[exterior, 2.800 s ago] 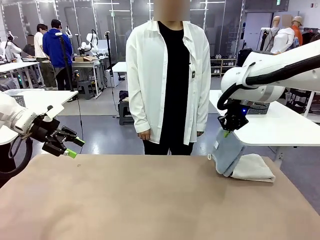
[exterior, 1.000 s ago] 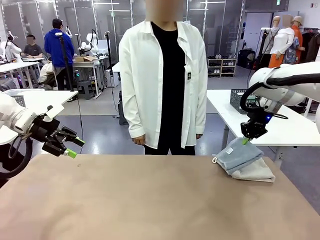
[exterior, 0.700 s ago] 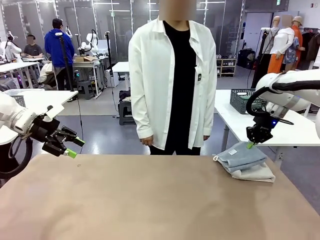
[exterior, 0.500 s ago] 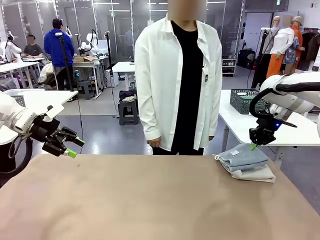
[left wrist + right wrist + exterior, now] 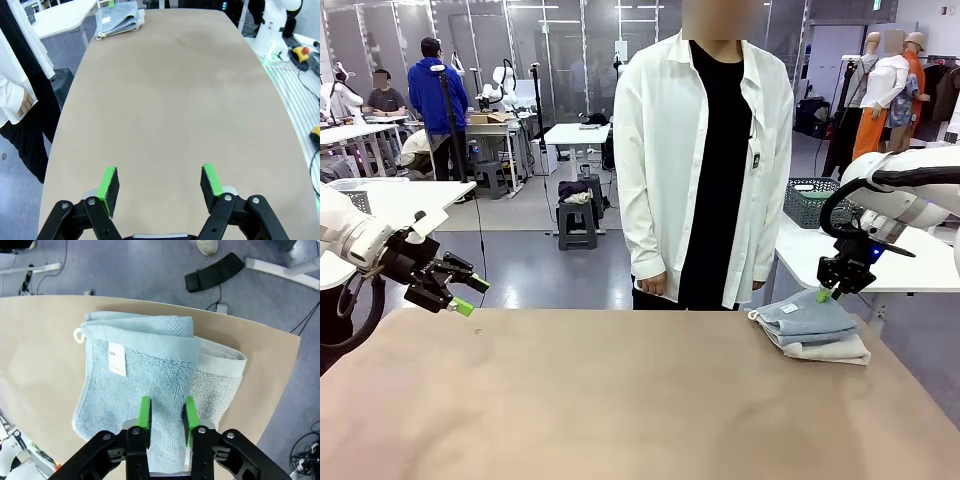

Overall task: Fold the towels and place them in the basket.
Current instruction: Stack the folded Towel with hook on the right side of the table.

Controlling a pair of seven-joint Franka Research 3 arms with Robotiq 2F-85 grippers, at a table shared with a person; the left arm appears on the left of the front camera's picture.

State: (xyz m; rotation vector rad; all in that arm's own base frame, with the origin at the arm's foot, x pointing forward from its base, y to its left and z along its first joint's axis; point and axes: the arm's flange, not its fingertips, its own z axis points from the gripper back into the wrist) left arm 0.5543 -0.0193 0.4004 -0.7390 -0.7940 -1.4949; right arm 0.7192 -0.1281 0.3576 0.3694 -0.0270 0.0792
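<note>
Here, in the front view, the blue towel (image 5: 807, 318) is lying folded on the cream towel (image 5: 832, 347) at the far right of the table (image 5: 620, 400). The right gripper (image 5: 828, 293) is hanging just above the blue towel's far right edge, its green tips pointing down at the cloth; whether they are touching it cannot be told from this side. The left gripper (image 5: 466, 295) is hovering over the table's far left edge, well apart from the towels, with its jaws spread and nothing between them. A person (image 5: 705, 160) in a white coat is standing at the far side, just left of the stack. A basket (image 5: 809, 203) is sitting on another table behind the right arm.

In the left wrist view, the left gripper (image 5: 161, 184) is showing its two pads wide apart above bare table, and the towels (image 5: 119, 18) are lying at the opposite end.

In the right wrist view, the right gripper (image 5: 164, 420) is looking straight down on the blue towel (image 5: 135, 390), its fingers (image 5: 144, 420) standing slightly parted over the terry and clamping nothing. The cream towel (image 5: 217, 382) is peeking out beside the blue one, and a white label (image 5: 117, 359) and a corner loop (image 5: 78, 334) are showing on the blue towel.
</note>
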